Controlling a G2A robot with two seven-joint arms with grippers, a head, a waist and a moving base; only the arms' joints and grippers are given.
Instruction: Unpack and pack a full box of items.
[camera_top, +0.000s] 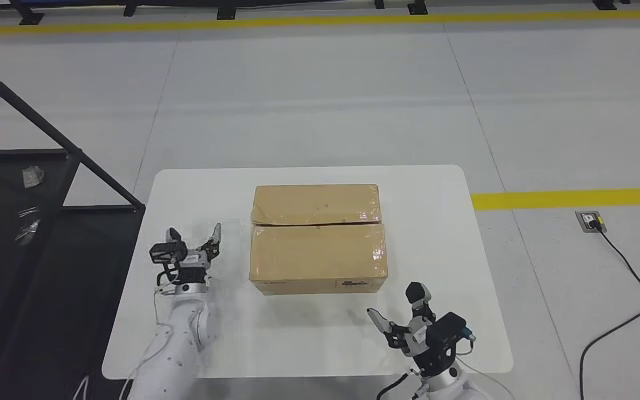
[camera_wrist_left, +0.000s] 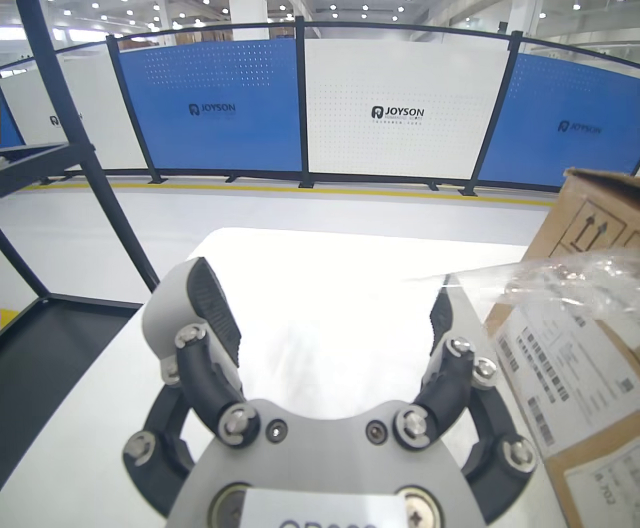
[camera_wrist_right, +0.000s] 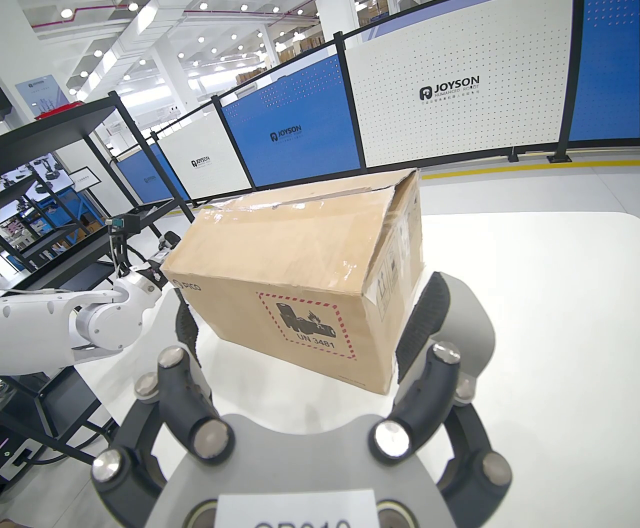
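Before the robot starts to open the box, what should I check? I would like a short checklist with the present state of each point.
1. Left gripper open and empty: ok.
2. Right gripper open and empty: ok.
3. Box wholly on the table, away from its edges: ok.
4. Top flaps free of tape: cannot tell; loose tape hangs at the box's end near the left gripper.
5. Box full: cannot tell; the flaps are closed.

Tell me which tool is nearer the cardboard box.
Right, narrowly, judging by the top view. The right tool sits just off the front right corner of the cardboard box, facing it. The left tool stands beside the box's left end, with slightly more table between them.
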